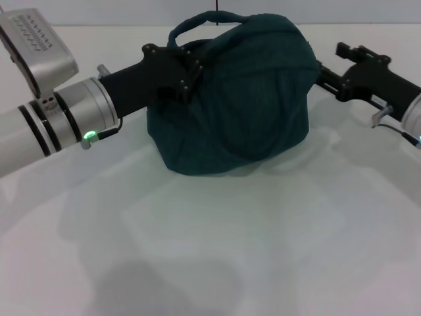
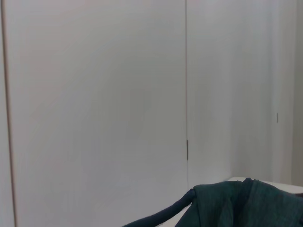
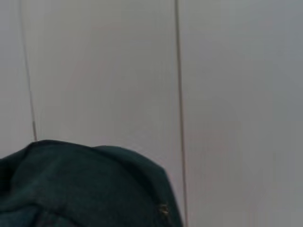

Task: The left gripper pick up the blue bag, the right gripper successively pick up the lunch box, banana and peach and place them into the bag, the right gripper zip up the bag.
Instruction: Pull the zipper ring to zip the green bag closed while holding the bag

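Head view: no writing or label can be read anywhere. The bag sits on the white table, toward the far middle, bulging and rounded, its mouth drawn together at the top so nothing inside shows. One loop handle arches above its top. The left gripper reaches in from the left and presses against the bag's upper left side, just below the handle; its fingertips are sunk in the fabric, so whether it is clenched on the cloth cannot be told. The right gripper comes in from the right and meets the bag's upper right edge; it is part open. The table in front of the bag is bare, with wide room toward the near edge.

Left wrist view: a pale wall with a vertical seam fills most of the picture. The bag's top and a dark handle show at the edge.

Right wrist view: the same kind of wall, and the bag's rounded fabric with a small metal zip piece near its edge
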{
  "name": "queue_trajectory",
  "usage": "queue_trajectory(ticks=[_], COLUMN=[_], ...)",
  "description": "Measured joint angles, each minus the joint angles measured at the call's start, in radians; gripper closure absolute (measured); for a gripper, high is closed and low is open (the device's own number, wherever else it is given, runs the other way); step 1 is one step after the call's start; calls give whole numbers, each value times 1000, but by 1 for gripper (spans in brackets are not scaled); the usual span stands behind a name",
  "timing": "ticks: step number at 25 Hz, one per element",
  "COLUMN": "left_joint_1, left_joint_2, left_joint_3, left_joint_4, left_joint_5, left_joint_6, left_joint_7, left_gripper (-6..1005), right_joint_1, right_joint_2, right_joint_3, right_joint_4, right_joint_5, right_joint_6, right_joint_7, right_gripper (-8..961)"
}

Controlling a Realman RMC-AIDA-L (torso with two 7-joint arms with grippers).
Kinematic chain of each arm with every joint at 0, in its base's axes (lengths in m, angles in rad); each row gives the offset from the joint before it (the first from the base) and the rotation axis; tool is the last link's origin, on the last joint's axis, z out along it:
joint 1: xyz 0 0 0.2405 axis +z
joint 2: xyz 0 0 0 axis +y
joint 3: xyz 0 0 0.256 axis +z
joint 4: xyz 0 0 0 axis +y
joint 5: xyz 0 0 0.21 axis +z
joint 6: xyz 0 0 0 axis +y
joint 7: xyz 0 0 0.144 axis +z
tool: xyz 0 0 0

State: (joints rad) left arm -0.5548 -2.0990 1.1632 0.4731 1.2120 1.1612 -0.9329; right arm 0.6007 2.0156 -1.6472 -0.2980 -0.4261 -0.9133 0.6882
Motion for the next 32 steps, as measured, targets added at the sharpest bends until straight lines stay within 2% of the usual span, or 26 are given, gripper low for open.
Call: queue_trajectory(ticks=[13,22,24,30,32], left_joint_1=[-5,-8,-7,-7,-7], left_joint_2=[0,1,1,2,3], left_joint_3=[-1,0,0,0,0], left_joint_4=[0,-20,-21,-22,-22], left_joint_5=[-4,-34,-34,-34,-34], left_joint_6=[0,0,0,0,0], left_joint_7=[16,40,40,40,40], left_gripper=[951,948,948,946,945], right_joint_1=[12,-11,-11,-13,-13], right_joint_2=[10,11,11,12,12], right_joint_3=[-72,-76,-75,-76,-76], right_joint_4=[-47,-62,-63,-61,-57], right_joint_5=[-2,5,5,4,3], right_joint_6=[0,-16,-17,-21,-21], right_joint_7=[4,9,9,4,3], right_gripper=[367,383,609,798,816])
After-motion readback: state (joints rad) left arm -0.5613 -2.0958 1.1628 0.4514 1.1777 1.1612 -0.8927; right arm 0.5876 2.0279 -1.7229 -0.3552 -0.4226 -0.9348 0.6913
